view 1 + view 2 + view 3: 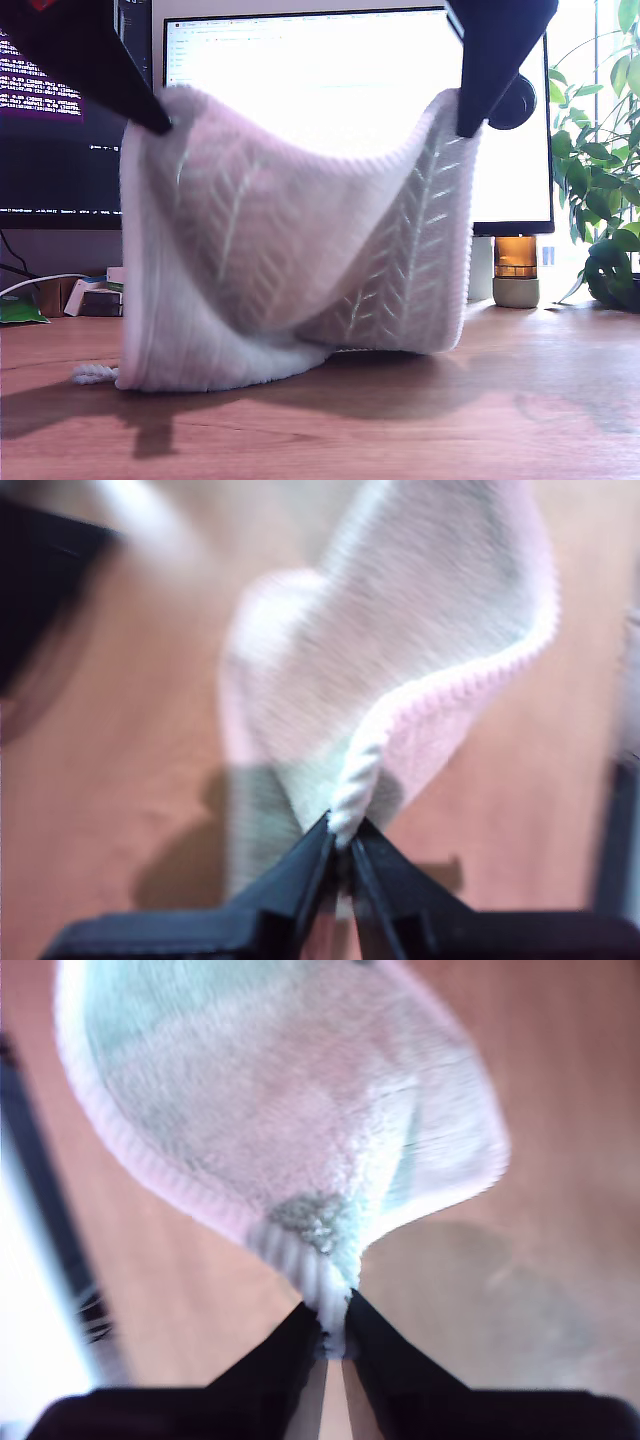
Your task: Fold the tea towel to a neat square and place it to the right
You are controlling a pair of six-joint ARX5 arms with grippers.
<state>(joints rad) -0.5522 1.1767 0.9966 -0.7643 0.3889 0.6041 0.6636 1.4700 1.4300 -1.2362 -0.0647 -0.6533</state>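
The tea towel point(290, 250), pale pinkish and fluffy with a ribbed hem, hangs spread between two black grippers, and its lower edge rests on the wooden table point(500, 420). One gripper point(160, 125) pinches its upper corner at the exterior view's left, another point(468, 125) its upper corner at the exterior view's right. Which of these is first or second I cannot tell. My first gripper point(342, 845) is shut on the rolled hem of the tea towel point(400, 630). My second gripper point(335, 1325) is shut on a hem corner of the tea towel point(280, 1110). A small corner loop point(92, 373) lies on the table.
Behind the towel stand a bright white monitor point(330, 80) and a dark terminal screen point(50, 150). A leafy plant point(605, 180) and a small amber holder point(516, 270) stand at the exterior view's right. Small clutter point(85, 295) sits at its left.
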